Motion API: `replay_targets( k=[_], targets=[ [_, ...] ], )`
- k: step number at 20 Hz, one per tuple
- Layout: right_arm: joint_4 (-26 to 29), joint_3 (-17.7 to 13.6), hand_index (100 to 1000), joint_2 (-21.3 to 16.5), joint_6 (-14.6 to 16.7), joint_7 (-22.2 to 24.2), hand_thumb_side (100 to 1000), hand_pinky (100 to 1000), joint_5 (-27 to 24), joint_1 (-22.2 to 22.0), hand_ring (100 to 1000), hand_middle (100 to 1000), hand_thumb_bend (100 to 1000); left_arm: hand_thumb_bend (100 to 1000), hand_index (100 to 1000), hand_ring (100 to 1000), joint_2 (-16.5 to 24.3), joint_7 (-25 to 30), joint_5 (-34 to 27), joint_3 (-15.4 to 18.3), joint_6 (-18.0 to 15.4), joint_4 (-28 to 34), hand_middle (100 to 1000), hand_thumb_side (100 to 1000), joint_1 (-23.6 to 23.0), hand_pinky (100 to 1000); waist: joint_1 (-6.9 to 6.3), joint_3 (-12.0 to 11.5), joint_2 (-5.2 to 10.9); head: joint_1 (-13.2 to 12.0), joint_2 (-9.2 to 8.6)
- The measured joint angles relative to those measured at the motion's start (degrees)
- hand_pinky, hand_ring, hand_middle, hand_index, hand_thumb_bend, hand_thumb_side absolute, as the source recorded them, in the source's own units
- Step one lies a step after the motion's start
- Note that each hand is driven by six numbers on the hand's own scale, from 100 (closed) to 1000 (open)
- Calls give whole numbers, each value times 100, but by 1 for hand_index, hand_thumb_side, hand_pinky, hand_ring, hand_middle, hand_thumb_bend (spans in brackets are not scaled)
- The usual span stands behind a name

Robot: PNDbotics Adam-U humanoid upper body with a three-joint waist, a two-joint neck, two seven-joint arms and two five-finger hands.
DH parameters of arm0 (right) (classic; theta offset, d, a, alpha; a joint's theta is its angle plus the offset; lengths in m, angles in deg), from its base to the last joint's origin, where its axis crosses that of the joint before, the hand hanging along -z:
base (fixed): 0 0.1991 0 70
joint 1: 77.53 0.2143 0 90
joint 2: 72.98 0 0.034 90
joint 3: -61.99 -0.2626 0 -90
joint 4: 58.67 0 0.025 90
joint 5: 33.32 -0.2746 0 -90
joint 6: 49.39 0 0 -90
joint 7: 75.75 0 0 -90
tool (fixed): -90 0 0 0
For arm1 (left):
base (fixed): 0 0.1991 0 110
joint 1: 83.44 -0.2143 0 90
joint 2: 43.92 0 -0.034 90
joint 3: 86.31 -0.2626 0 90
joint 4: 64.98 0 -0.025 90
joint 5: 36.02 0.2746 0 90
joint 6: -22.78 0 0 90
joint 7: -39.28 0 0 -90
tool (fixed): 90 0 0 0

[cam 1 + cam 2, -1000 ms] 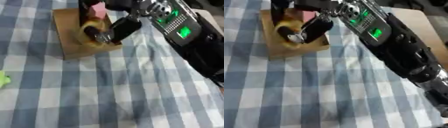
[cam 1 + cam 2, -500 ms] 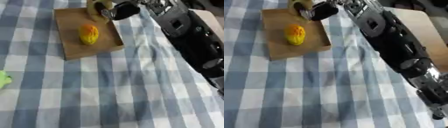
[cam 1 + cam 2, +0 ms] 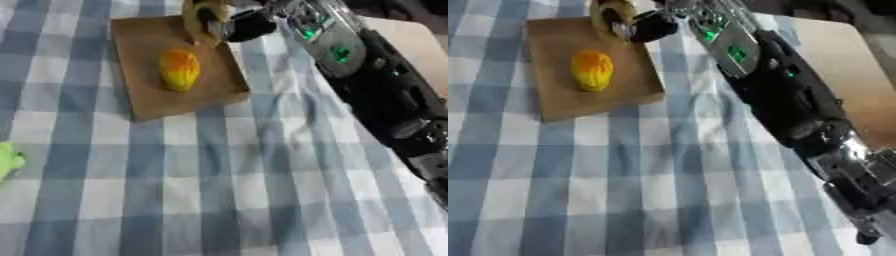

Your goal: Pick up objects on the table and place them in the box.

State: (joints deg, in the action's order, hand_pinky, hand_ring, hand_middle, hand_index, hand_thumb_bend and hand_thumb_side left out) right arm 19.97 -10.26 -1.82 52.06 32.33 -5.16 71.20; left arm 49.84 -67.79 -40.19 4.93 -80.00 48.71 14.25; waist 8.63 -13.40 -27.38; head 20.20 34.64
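Left eye view, item one: my right hand [image 3: 238, 25], black, reaching in from the upper right at the far right corner of the box [image 3: 140, 75]. I cannot tell how its fingers are set; they blur against a yellowish curved object [image 3: 199, 15] at the box's far edge, and I cannot tell whether hand and object touch.

Item two: box, shallow, brown cardboard, lying askew on the blue-and-white checked tablecloth [image 3: 219, 185] in the upper left of the view.

Item three: yellow-orange fruit-shaped object [image 3: 179, 69], lying inside the box near its middle, apart from my hand.

Item four: small green object [image 3: 7, 159], only partly visible at the left edge, on the cloth, well apart from the box.

Item five: my right arm [image 3: 772, 85], black with green lights, running down the right side.
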Motion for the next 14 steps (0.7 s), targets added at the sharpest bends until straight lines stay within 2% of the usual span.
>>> replay_targets(
  k=[1,2,3,4,6,7,14],
  targets=[
    [-24,39,716,9,49,69,209,788,54,-22,790,692,100,100,879,712,0,0,0,0,0,0,828,675,0,912,0,0,0,0,0],
    [-48,77,769,15,95,143,225,803,104,-32,837,764,100,100,879,712,0,1,0,0,-1,0,828,675,0,912,0,0,0,0,0],
    [-81,111,769,17,137,221,225,803,158,-32,837,764,100,100,879,712,0,2,0,0,-2,0,828,675,1,912,0,1,0,0,0],
    [-120,138,806,18,177,304,234,816,224,-31,869,807,100,100,879,712,0,6,0,0,-6,0,828,675,2,912,0,2,0,0,0],
    [-204,153,809,21,231,476,235,818,377,-26,872,810,100,100,879,712,1,10,0,0,-6,0,828,675,5,912,-1,5,0,1,0],
    [-241,153,848,24,256,564,246,832,456,-24,909,854,100,100,879,712,1,12,0,0,-5,0,828,675,6,912,-1,7,0,2,0],
    [-342,56,902,32,329,1180,247,849,829,-1,941,899,100,100,879,713,1,15,1,0,-6,0,829,674,6,912,-2,15,1,-6,2]
  ],
)
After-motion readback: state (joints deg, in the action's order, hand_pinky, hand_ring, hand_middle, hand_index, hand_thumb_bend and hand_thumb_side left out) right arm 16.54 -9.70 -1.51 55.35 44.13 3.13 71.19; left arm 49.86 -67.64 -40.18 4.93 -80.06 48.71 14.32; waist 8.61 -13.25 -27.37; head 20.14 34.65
